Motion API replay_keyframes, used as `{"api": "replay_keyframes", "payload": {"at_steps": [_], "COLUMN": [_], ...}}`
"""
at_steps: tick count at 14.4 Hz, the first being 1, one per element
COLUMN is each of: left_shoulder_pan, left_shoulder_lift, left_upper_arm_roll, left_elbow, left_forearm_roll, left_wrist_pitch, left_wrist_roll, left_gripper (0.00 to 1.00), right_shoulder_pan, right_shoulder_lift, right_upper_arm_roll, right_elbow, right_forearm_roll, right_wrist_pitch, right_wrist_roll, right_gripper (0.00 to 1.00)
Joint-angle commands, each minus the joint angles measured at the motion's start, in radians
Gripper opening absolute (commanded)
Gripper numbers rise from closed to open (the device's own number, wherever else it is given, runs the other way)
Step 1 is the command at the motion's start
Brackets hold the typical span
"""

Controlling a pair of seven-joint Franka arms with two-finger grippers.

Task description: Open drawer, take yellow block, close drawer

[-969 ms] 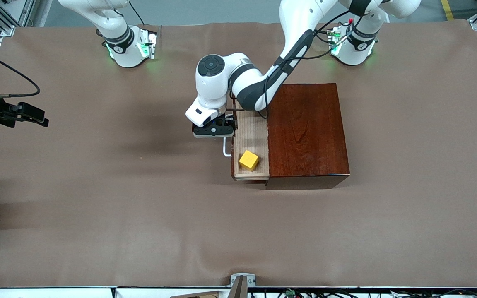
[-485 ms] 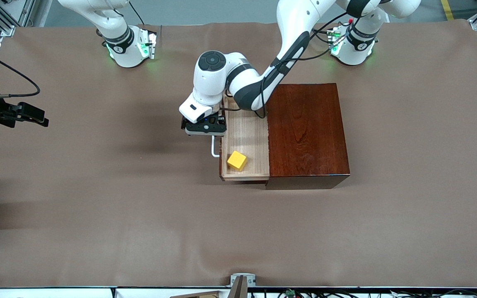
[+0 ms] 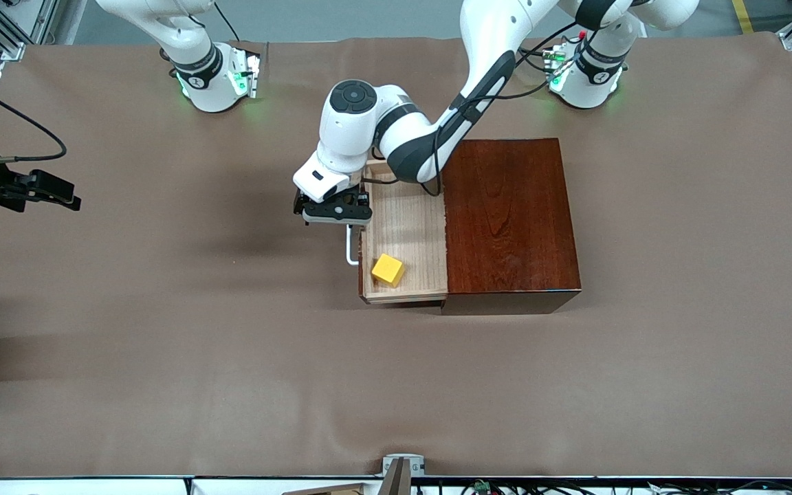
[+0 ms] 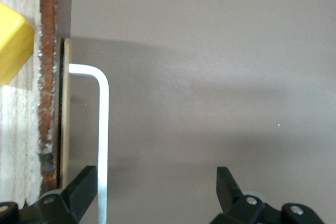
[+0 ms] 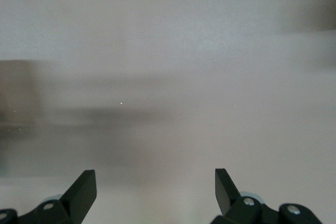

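The dark reddish-brown wooden box (image 3: 511,216) sits on the worktop (image 3: 162,330) toward my left arm's end, and the drawer (image 3: 406,227) stands pulled out of it toward my right arm's end. The yellow block (image 3: 388,269) lies in the drawer's corner nearer the front camera, next to the handle side. Nothing lies over the block; only my left wrist hangs above the drawer's handle. The worktop is covered in plain brown cloth with soft wrinkles, and a metal frame shows at its corners. My left arm reaches from its base down over the box, and my left fingers (image 4: 157,190) are spread wide, straddling the white handle (image 4: 103,140), one finger between handle and drawer front. My right fingers (image 5: 156,188) are spread too, grasping nothing, waiting at the right arm's end of the worktop.
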Motion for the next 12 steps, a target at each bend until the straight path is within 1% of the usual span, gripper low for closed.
{"api": "replay_keyframes", "payload": {"at_steps": [1,4,6,10,12], "left_shoulder_pan": [0.000,0.023,0.049,0.141,0.201], "left_shoulder_lift": [-0.008,-0.044,-0.093,-0.167,-0.198], "left_upper_arm_roll": [0.002,-0.001,-0.001,0.002,0.000], "left_elbow": [0.017,0.017,0.017,0.012,0.011], "left_forearm_roll": [-0.027,-0.032,-0.033,-0.068,-0.068], "left_wrist_pitch": [-0.018,-0.029,-0.070,-0.092,-0.148], "left_wrist_roll": [0.020,0.017,0.013,0.013,0.015], "left_gripper": [1.00,1.00,1.00,1.00,1.00], "right_shoulder_pan": [-0.007,-0.005,-0.004,0.015,0.041], "right_shoulder_lift": [-0.013,-0.013,-0.013,-0.011,-0.010], "right_upper_arm_roll": [0.009,0.009,0.009,0.012,0.010], "right_elbow": [-0.010,-0.010,-0.009,-0.005,-0.004], "right_forearm_roll": [-0.008,-0.008,-0.008,0.002,0.042], "right_wrist_pitch": [-0.005,-0.005,-0.004,0.004,0.009], "right_wrist_roll": [0.012,0.012,0.012,0.015,0.037], "right_gripper": [1.00,1.00,1.00,1.00,1.00]}}
